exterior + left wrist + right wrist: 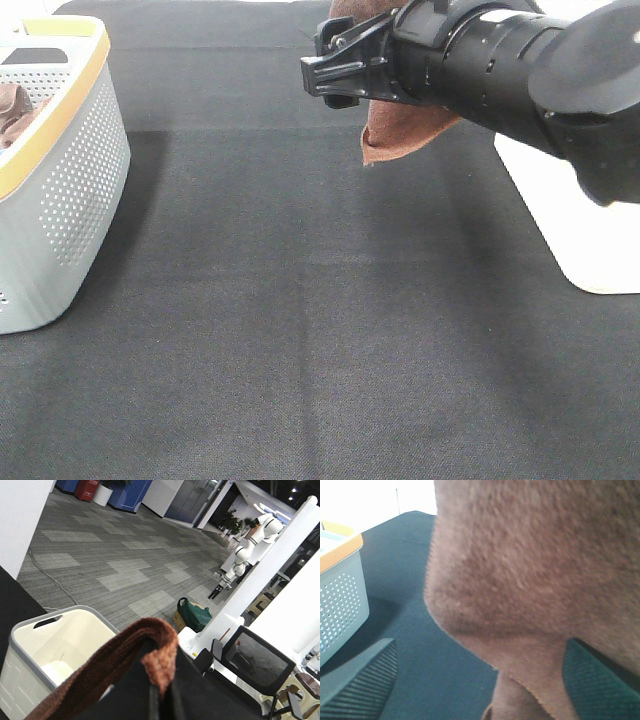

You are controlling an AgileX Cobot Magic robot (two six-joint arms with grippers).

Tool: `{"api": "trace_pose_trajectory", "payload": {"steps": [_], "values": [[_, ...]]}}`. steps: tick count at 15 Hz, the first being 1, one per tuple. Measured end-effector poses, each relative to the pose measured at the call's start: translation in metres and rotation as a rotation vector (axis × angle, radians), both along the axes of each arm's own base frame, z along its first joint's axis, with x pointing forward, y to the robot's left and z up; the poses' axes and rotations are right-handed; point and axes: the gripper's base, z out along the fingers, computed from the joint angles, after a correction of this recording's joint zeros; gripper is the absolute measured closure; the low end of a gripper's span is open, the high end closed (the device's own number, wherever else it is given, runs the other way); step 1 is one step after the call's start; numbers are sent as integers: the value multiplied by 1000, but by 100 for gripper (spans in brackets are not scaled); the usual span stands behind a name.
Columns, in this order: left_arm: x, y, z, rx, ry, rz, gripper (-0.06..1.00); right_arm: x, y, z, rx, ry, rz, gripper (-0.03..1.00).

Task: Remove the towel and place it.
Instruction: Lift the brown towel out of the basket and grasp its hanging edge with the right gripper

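The rust-brown towel (400,130) hangs in the air over the far middle of the black table, its top edge running out of the exterior view. In the left wrist view the towel (115,660) is folded over my left gripper (159,685), which is shut on it. My right gripper (325,70) reaches in from the right, level with the hanging towel. In the right wrist view the towel (530,570) fills most of the frame and droops between the widely spread fingers (360,680). My right gripper (480,680) is open.
A grey perforated basket (70,170) with a tan rim stands at the left edge, with a brown cloth (12,110) inside. A white bin stands at the right. Black cloth (300,330) covers the table. The white bin (45,650) stands on the table.
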Motion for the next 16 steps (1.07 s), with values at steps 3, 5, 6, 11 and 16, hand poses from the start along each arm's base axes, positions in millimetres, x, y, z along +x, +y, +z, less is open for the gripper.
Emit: {"api": "trace_pose_trajectory", "payload": {"steps": [3,5,6,11,16], "values": [[-2,-1,-3,29,22,-29,94,0,1,2,30,-8,7,12],[-5,-2,-6,51,43,-57,94,1,0,3,76,-16,-26,12],[-6,-3,-7,59,53,-72,94,2,0,2,79,-18,-33,12],[-11,-5,-7,47,92,-126,94,3,-1,2,112,-13,-51,12],[-16,-6,-12,83,131,-184,94,3,-1,2,132,-9,-58,12]]}}
